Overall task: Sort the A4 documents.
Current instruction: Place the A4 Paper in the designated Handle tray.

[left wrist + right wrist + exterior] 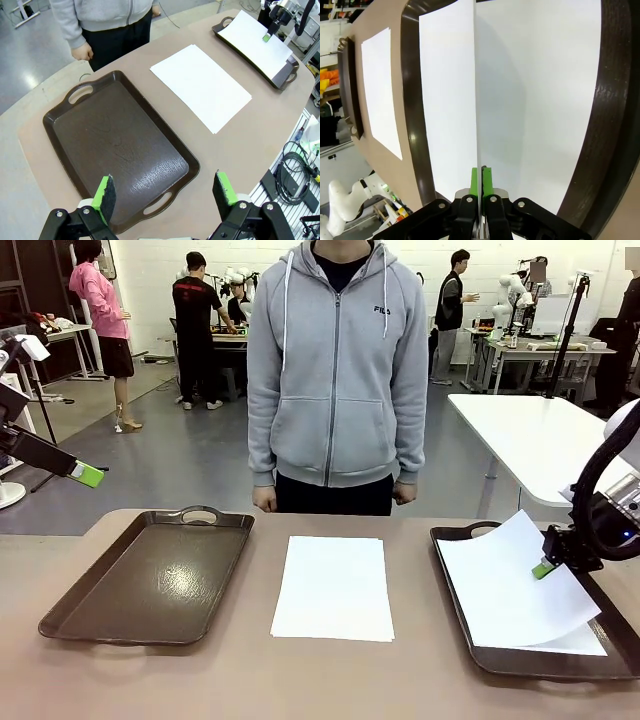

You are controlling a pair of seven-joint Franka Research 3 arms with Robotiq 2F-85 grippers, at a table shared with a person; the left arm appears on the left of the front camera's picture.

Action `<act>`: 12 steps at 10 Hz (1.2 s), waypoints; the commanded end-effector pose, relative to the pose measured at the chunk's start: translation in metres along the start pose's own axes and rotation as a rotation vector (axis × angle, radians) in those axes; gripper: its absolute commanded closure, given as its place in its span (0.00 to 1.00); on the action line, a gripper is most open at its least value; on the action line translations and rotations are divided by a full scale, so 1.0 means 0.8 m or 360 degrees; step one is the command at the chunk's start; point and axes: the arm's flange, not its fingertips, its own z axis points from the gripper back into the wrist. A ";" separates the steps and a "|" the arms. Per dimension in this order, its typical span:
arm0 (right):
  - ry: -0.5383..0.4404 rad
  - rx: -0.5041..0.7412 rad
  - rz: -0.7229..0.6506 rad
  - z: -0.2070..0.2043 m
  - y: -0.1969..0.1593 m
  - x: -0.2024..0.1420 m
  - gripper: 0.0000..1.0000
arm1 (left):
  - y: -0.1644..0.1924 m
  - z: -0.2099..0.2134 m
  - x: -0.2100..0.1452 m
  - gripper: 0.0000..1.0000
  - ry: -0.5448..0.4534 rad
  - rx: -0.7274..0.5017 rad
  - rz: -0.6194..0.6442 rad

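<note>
One A4 document (585, 642) at least sorted, judging by the layout: flat on the floor of the right tray (452, 533), visible at the near corner. Above it, a second sheet (500, 585), pinched at its edge by the right hand (543, 568), clenched tight on the paper, with the free side drooping onto the tray (not yet let go, so only half delivered). Left to do, probably: releasing that sheet, then dealing with the white paper (332, 587) flat on the surface (300, 680) between the two trays, just in front of the person (336, 370). Impossible to tell whether one sheet or a thin stack there. Nothing at all in the left tray (60, 620); bare brown floor from handle to handle. Left hand (164, 182) released, green pads wide apart, hovering high over the near end of that tray, touching nothing. Roughly the middle of the job, as a judgement, with the left tray's share unstarted.
</note>
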 end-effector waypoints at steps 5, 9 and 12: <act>0.0025 -0.0121 -0.0020 -0.005 0.001 -0.009 0.68 | 0.000 -0.001 0.000 0.00 0.0004 0.0004 0.0001; 0.0011 -0.0210 -0.0017 0.013 0.003 -0.010 0.32 | 0.000 -0.001 0.000 0.00 0.0004 0.0004 0.0001; -0.0016 -0.0254 -0.0025 0.025 0.006 -0.010 0.08 | 0.000 -0.001 0.000 0.00 0.0004 0.0004 0.0001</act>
